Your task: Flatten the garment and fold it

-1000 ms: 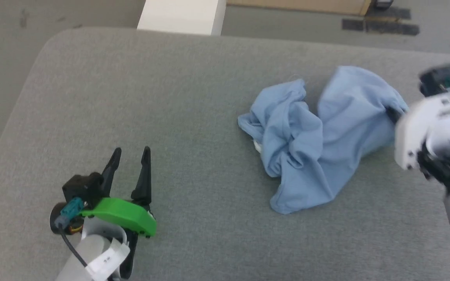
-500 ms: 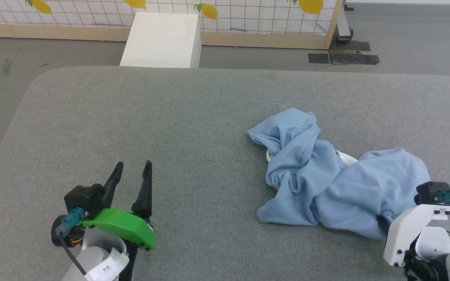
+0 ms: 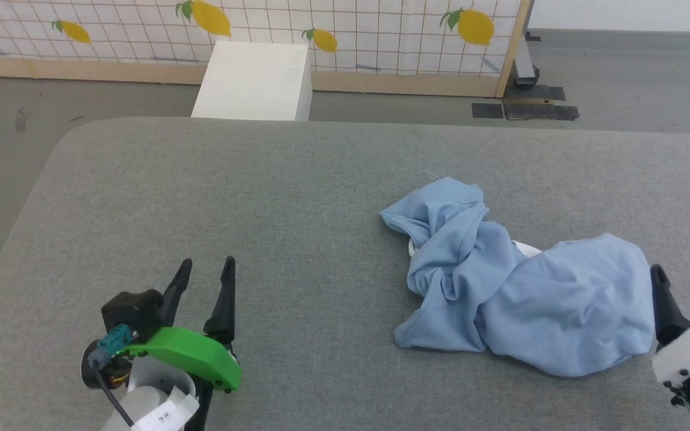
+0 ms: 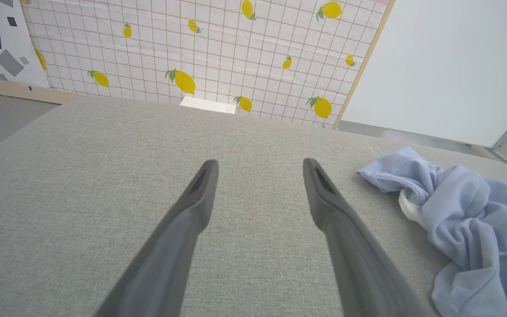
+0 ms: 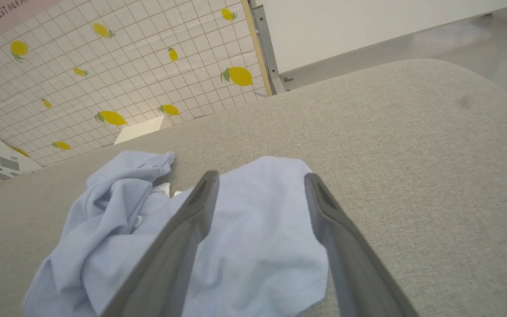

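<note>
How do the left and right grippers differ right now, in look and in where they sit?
The left gripper wears a green plastic cover; the right gripper wears a white cover. The left gripper sits over the bare grey padded table, apart from the crumpled light blue polo shirt; the right gripper sits at the shirt's edge, its fingers over the fabric in the right wrist view. Both are open, holding nothing.

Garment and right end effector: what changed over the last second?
The right end effector drew the garment's right part nearer the robot, then let go; its jaws now stand open at the cloth's right edge. The garment lies crumpled on the grey table. The head camera also tilted. The left end effector stayed open, in place.
</note>
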`<state>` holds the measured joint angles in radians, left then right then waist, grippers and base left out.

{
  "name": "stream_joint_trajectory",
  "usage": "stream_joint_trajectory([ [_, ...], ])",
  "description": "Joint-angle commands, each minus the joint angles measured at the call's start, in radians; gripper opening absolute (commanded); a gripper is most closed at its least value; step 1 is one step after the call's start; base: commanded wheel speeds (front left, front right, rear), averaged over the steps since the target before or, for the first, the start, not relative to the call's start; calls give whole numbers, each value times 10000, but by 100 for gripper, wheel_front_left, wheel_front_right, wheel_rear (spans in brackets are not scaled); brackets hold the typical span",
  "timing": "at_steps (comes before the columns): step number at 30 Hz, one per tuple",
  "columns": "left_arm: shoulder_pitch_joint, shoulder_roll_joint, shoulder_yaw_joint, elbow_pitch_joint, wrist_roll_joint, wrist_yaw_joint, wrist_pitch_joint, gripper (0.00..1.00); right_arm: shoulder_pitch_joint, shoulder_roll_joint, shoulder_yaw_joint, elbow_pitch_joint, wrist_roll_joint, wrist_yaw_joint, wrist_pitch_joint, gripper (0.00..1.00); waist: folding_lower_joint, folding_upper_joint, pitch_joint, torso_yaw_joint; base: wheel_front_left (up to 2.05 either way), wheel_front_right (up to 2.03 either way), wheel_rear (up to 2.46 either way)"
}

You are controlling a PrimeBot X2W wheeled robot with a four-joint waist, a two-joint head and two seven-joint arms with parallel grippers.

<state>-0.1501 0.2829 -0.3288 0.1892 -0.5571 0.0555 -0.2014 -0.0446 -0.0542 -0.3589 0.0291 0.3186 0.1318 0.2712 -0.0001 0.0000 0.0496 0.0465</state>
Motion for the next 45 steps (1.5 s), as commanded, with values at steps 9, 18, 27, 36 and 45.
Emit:
stream_joint_trajectory([
  [9, -1135, -372, -643, -19, -265, -408, 910, 100, 216, 37, -59, 66, 178, -11, -182, 100, 1, 0, 78, -165, 0, 0, 0],
  [18, -4571, -1114, -1645, 2002, -509, -1049, 3934, 100, -239, 38, 447, 74, 206, -11, -194, 100, 1, 0, 882, -879, 0, 0, 0],
  [27, -7842, -1680, -2291, 4502, -233, -938, 6527, 100, -834, 39, 1066, 372, 453, -11, -400, 100, 1, 0, 2418, -1904, 0, 0, 0],
  [36, -9191, -1660, -3320, 6368, 436, -1024, 8679, 100, -1226, 39, 1515, 985, 745, -11, -945, 100, 1, 0, 3379, -2710, 0, 0, 0],
  [45, -9107, -1705, -4252, 7267, 545, -1500, 10717, 100, -1375, 39, 1647, 1361, 798, -11, -1248, 100, 1, 0, 3580, -2793, 0, 0, 0],
])
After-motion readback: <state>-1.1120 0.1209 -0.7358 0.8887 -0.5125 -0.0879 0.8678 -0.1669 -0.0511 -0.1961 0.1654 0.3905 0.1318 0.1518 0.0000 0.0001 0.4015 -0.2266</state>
